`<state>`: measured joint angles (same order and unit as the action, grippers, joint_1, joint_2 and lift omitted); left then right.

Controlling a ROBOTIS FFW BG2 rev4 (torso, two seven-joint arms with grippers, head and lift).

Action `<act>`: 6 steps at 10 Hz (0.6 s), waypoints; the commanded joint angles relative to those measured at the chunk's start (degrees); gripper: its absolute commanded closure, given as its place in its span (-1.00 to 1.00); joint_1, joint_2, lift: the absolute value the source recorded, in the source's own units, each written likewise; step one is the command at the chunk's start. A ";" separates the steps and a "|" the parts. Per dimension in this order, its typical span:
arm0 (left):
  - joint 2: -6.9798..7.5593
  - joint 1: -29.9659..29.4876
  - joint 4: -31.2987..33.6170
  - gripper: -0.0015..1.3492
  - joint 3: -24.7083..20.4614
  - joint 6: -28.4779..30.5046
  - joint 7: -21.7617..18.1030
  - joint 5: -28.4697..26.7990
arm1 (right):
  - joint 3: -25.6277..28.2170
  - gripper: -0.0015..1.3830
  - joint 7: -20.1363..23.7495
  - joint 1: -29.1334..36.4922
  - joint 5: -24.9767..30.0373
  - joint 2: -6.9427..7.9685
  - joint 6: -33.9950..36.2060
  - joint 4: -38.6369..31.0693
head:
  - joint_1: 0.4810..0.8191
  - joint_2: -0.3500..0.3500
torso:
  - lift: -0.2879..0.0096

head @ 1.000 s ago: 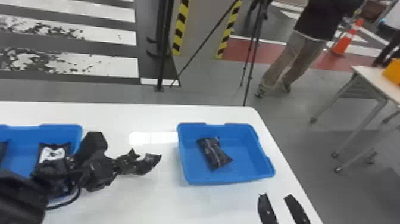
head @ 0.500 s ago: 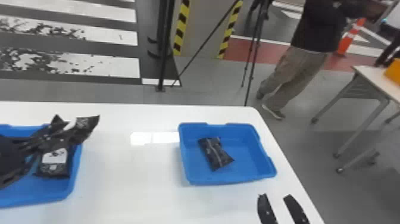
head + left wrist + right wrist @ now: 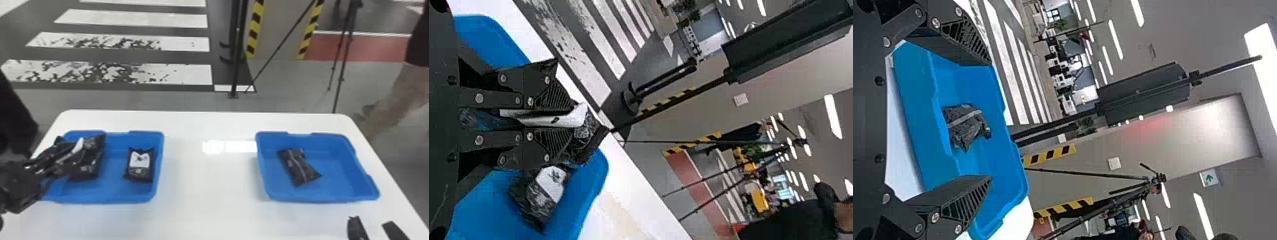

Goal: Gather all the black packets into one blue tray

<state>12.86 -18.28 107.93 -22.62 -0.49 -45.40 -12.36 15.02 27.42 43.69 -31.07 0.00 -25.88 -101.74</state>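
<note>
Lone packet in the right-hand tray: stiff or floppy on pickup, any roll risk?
Probably floppy: the packet has a creased, crinkly wrapper, so it will likely crumple when squeezed. Roll risk looks low, since it lies on a broad side on the floor of the tray; a push would more likely slide it.

Background: crosswalk (image 3: 127, 73), hazard tape (image 3: 254, 30), tripod (image 3: 341, 78).
Head view: crosswalk left of the tape; red floor strip (image 3: 367, 48) behind tripod legs.

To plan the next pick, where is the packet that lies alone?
In the head view, the packet lies in the right tray, left of its middle.
</note>
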 commanded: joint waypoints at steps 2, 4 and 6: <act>0.59 0.71 -3.66 -0.91 -1.94 -4.58 0.75 -1.35 | -1.19 -0.67 0.09 -1.23 -0.35 0.05 0.14 0.56 | 0.27 0.07 | 0.20; 0.33 -1.26 -3.66 -0.66 -0.57 -9.92 0.93 3.33 | -1.65 -0.67 0.18 -2.35 1.36 0.05 3.09 -0.99 | 0.27 0.14 | 0.20; -0.99 -6.18 -3.38 -0.63 0.80 -14.56 1.72 14.41 | -1.53 -0.68 0.26 -4.18 3.65 0.05 5.48 -2.25 | 0.27 0.08 | 0.20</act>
<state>12.29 -22.73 104.44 -22.27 -13.72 -43.69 -1.62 13.39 27.68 40.09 -28.13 0.00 -21.35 -103.48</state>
